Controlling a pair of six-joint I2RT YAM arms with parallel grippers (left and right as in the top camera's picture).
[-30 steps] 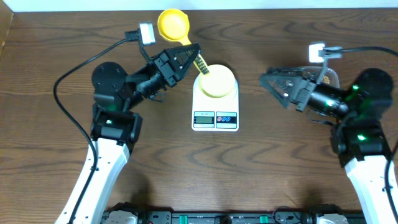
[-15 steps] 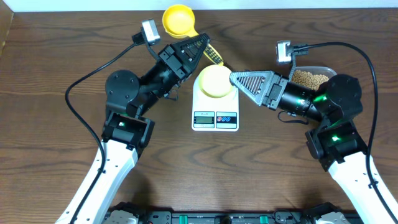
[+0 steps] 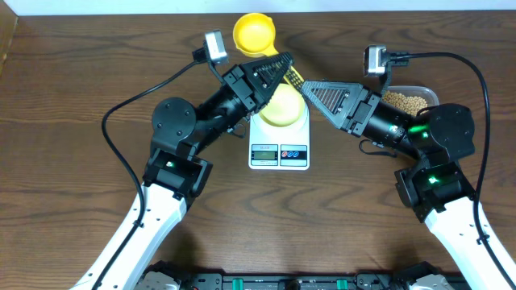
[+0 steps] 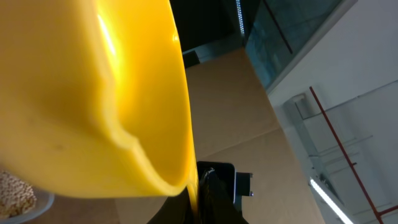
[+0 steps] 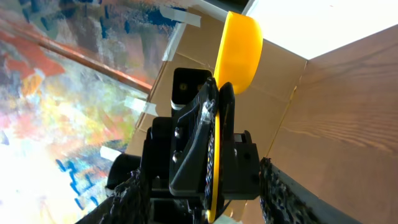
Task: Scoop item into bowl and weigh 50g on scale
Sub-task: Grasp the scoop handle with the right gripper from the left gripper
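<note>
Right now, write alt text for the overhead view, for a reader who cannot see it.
The left gripper holds a yellow scoop by its handle just behind a pale-yellow bowl on a white scale. The right gripper reaches toward the handle; a tub of beans sits behind it.

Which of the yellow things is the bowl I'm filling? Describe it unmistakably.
Find the white scale at the centre of the table. The bowl sits on its platform: round, pale yellow, without a handle. The scoop beyond it is brighter yellow and has a long handle.
</note>
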